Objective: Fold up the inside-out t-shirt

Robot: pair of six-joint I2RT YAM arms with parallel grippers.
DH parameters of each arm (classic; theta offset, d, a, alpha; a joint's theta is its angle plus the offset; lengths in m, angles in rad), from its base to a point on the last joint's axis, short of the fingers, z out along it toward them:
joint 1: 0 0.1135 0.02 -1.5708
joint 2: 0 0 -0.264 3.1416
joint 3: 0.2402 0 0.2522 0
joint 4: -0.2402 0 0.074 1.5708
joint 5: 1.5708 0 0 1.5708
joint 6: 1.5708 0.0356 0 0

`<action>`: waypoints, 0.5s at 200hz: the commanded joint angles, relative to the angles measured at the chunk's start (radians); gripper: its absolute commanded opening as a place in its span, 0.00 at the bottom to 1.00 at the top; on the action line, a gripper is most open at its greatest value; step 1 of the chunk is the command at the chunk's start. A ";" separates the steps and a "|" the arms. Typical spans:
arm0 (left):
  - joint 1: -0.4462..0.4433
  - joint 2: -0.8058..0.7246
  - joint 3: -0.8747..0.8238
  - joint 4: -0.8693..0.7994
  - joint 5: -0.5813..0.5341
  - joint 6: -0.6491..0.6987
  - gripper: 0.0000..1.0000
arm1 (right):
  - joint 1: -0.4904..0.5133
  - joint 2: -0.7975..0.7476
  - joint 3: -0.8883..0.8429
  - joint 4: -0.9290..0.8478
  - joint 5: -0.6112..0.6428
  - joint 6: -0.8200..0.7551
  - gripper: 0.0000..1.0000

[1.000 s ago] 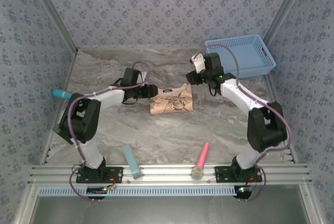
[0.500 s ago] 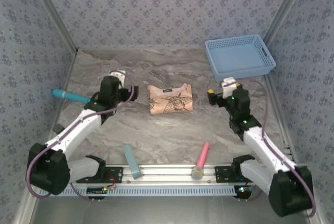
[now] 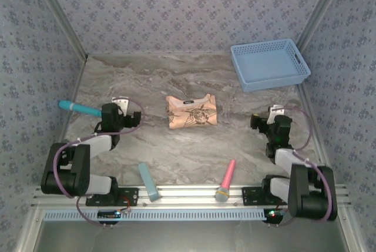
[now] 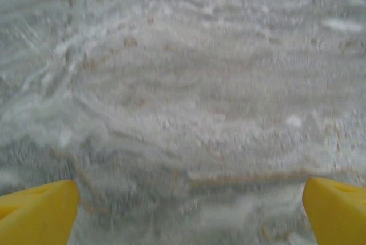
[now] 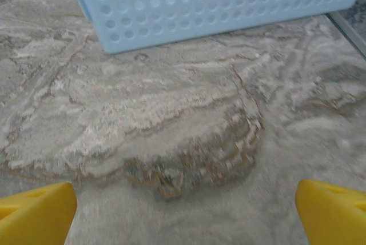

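- Table [image 3: 176,158]: marbled top.
- T-shirt [image 3: 191,111]: folded, at table centre, same spot as a second ago.
- Left gripper [image 4: 186,211]: drawn back from shirt toward near edge; fingers wide apart, empty.
- Right gripper [image 5: 183,211]: likewise drawn back; wide apart, empty, facing basket [image 5: 217,5].

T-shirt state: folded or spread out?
Folded. The t-shirt lies as a small compact rectangle, dark label on top, no sleeves sticking out.

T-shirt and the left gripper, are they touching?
Apart. The top view shows a strip of bare table between the left gripper and the t-shirt. The left wrist view shows table between its open fingers.
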 commanded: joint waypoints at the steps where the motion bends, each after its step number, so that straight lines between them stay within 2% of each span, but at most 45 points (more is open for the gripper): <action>1: 0.062 0.049 0.023 0.159 0.082 -0.026 1.00 | 0.004 0.119 0.062 0.208 -0.013 0.023 1.00; 14: 0.110 0.095 -0.018 0.282 0.132 -0.071 1.00 | 0.018 0.239 0.093 0.247 -0.011 0.016 1.00; 25: 0.126 0.181 -0.040 0.432 0.147 -0.091 1.00 | 0.047 0.356 0.086 0.406 0.005 -0.006 1.00; 29: 0.131 0.165 -0.036 0.384 0.151 -0.094 1.00 | 0.062 0.343 0.091 0.390 0.008 -0.025 1.00; 35: 0.132 0.135 -0.006 0.270 0.163 -0.080 1.00 | 0.076 0.293 0.120 0.247 0.039 -0.038 1.00; 38: 0.131 0.139 -0.008 0.291 0.166 -0.077 1.00 | 0.076 0.292 0.132 0.212 0.040 -0.039 1.00; 47: 0.129 0.164 -0.046 0.407 0.182 -0.080 1.00 | 0.069 0.341 0.140 0.282 0.017 -0.034 1.00; 58: 0.127 0.136 -0.036 0.334 0.177 -0.069 1.00 | 0.068 0.313 0.186 0.139 0.027 -0.031 1.00; 67: 0.127 0.156 -0.022 0.349 0.167 -0.081 1.00 | 0.062 0.329 0.160 0.229 0.010 -0.026 1.00; 76: 0.128 0.148 -0.004 0.290 0.122 -0.095 1.00 | 0.067 0.312 0.183 0.156 0.015 -0.032 1.00; 88: 0.125 0.154 0.002 0.291 0.057 -0.119 1.00 | 0.066 0.314 0.182 0.167 0.015 -0.031 1.00; 100: 0.120 0.152 0.005 0.286 0.042 -0.119 1.00 | 0.070 0.316 0.182 0.165 0.020 -0.034 1.00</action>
